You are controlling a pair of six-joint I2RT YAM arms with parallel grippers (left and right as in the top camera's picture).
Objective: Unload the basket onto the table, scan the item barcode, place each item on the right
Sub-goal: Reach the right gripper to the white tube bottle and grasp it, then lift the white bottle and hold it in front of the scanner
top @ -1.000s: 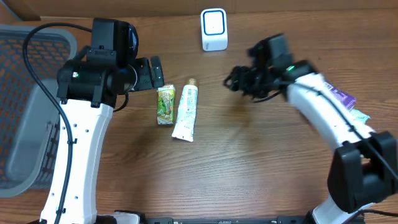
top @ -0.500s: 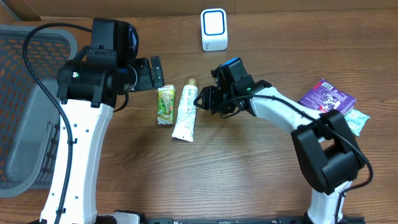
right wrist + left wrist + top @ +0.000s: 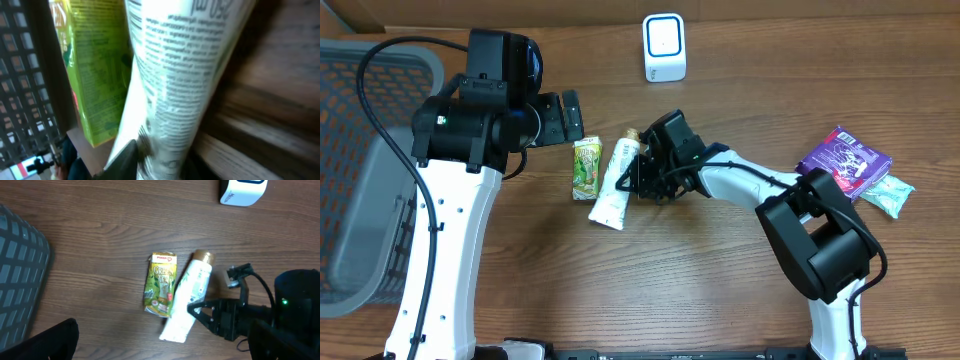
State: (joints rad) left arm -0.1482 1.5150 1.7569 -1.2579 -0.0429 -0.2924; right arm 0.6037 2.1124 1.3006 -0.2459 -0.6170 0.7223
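A white tube (image 3: 612,185) with a gold cap lies slanted on the wooden table, against a green tea carton (image 3: 586,168) on its left. My right gripper (image 3: 638,175) comes in from the right, shut on the tube's middle. In the right wrist view the tube (image 3: 185,75) fills the frame with its printed text showing, and a dark finger (image 3: 122,162) presses its left side; I make out no barcode. My left gripper (image 3: 572,115) hangs open above and left of the carton (image 3: 161,284), holding nothing. The white scanner (image 3: 664,47) stands at the table's back.
A grey mesh basket (image 3: 360,180) fills the left edge. A purple packet (image 3: 843,155) and a pale green packet (image 3: 888,192) lie at the right. The right arm stretches low across the table's middle.
My right arm swept left from near the packets to the tube and its jaws closed on it. The tube's lower end has swung slightly left. The left arm has not moved.
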